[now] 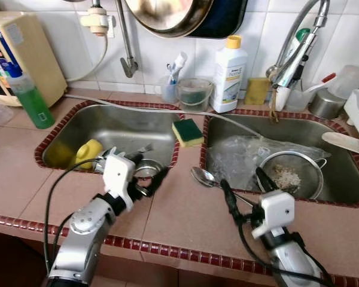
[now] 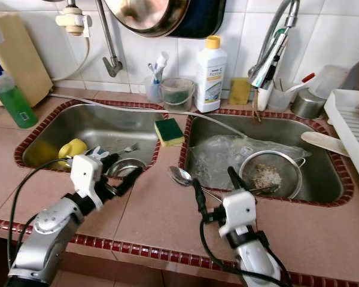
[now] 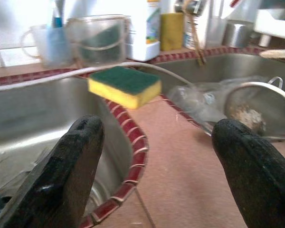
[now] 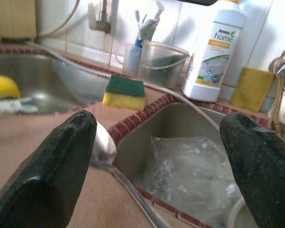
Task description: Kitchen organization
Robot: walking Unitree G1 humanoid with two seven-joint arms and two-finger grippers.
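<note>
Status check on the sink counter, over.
Both hands open: left hand at left basin edge, right hand over spoon. Sponge on divider. Strainer, plastic bag in right basin.

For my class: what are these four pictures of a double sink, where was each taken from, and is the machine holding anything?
A humanoid robot stands at a tiled counter. Two pictures come from its head camera, looking down; the other two from a camera on each wrist, looking along that arm's two black fingers. The left claw hovers at the left basin's front edge; the right claw hovers open over a spoon on the counter. Both hold nothing. A sponge sits on the divider, and a strainer and clear plastic lie in the right basin.
</note>
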